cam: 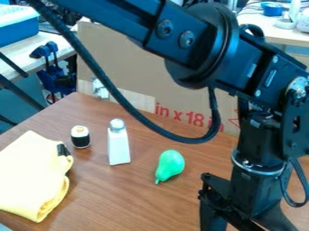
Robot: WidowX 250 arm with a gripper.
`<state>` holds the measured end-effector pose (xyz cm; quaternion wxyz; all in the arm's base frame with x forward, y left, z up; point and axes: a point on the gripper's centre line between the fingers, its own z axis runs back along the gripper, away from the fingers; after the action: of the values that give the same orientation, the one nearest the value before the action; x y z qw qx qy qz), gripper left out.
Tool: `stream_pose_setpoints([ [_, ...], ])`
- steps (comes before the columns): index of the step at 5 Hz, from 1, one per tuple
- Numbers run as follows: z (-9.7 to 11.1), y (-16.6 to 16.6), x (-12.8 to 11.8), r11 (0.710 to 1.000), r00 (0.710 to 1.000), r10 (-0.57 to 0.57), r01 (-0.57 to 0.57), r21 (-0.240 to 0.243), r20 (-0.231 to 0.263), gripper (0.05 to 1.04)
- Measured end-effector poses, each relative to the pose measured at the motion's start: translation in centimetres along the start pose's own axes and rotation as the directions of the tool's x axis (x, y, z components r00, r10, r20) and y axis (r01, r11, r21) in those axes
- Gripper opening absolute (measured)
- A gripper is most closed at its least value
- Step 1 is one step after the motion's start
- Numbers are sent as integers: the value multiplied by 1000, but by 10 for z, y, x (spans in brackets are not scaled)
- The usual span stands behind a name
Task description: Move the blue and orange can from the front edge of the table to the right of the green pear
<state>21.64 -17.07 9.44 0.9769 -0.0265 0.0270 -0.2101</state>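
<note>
The gripper (247, 220) hangs low at the near right of the wooden table (145, 207); its fingers are apart. The green toy pear (170, 164) is the thing nearest to it, lying to its left, well apart from it, with the rounded end far and the narrow stem end near, tipped slightly left.

The pear looks like light, smooth plastic, so it should be stiff, hard to damage, but slippery and apt to roll. The best hold seems to be across the two sides of the fat part, low and centred; a pinch on the tapered neck or curved top would likely slide off or swing it round.

Left of the pear stands a white shaker (119, 147) with a metallic cap, probably rigid and easy to topple. Further left is a small white cylinder with a black band (80, 137), then a folded yellow cloth (27, 176), which looks soft and floppy.
</note>
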Motion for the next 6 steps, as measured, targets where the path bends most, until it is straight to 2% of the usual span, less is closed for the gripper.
stream_pose_setpoints([
  [2, -6, 4, 15, 1000, 1000, -24, 24, 8, -5, 1006],
  [3, -6, 14, 25, 996, 998, -59, 57, 73, 36, 1006],
  [4, -4, 27, 33, 992, 997, -52, 46, 116, 52, 1006],
  [5, -1, 48, 45, 987, 999, -15, 7, 159, 46, 1006],
  [6, 3, 71, 65, 985, 997, -8, -5, 172, 80, 1006],
])
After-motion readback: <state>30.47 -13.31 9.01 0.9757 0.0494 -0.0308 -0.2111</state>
